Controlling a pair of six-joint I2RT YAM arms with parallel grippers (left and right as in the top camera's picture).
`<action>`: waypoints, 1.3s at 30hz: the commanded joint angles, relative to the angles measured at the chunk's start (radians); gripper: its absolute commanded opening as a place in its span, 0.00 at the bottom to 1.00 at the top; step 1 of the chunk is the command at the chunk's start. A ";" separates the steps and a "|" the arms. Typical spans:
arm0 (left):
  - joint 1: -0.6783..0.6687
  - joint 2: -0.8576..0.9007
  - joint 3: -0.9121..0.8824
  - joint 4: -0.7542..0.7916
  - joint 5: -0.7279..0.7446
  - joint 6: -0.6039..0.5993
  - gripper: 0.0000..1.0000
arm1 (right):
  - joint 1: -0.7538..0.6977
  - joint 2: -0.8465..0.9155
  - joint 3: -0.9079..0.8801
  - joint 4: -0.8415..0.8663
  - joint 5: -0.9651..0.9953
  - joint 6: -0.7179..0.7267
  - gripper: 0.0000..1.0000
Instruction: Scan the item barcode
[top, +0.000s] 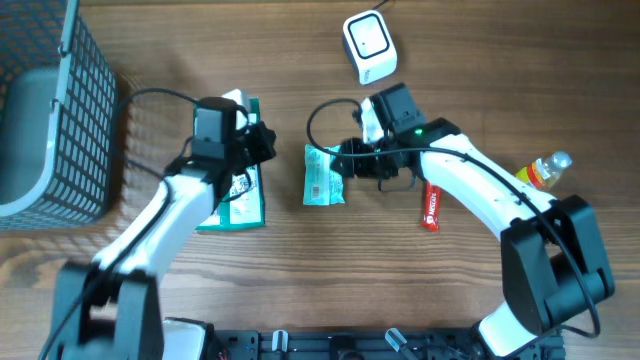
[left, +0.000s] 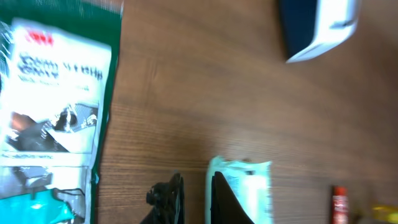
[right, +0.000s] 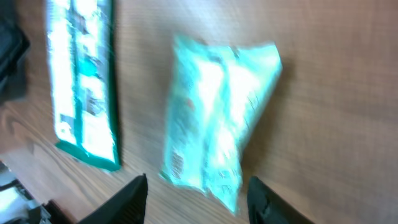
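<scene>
My right gripper (right: 198, 194) is spread, one finger either side of the near end of a small mint-green pouch (right: 217, 118). The pouch lies on the table (top: 300, 290) near its middle and I am not pinching it. I take it to be the item to scan. My left gripper (left: 195, 190) is pressed together on nothing, just left of the pouch and beside a long green pack (top: 238, 195).

The scanner (top: 368, 45), a small white box, sits at the far edge of the table, beyond my right arm and well apart from the pouch.

What could go wrong, as I judge it:
- The pouch looks soft and thin, so closing on it flat might catch only a crinkled edge, and it could slide out on the lift.
- I cannot make out where its barcode is in the blurred wrist view. The code might end up facing away from the scanner.
- My two grippers are close together, so a careless swing could knock one against the other or push the green pack.

The table is bare brown wood grain, smooth and level. A grey mesh basket (top: 60, 110) stands at the far left. A red tube (top: 431, 207) lies just left of my right arm, with a bottle (top: 545, 170) further right. No walls or floor show.
</scene>
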 joint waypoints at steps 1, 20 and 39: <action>0.019 -0.091 -0.004 -0.075 0.035 0.012 0.08 | 0.005 -0.001 0.011 0.049 0.047 -0.089 0.48; 0.019 -0.105 -0.005 -0.341 -0.137 0.058 0.22 | -0.006 0.228 0.010 0.129 -0.080 -0.035 0.41; 0.018 -0.105 -0.005 -0.340 -0.138 0.057 0.32 | 0.011 0.169 -0.042 0.193 0.008 -0.021 0.38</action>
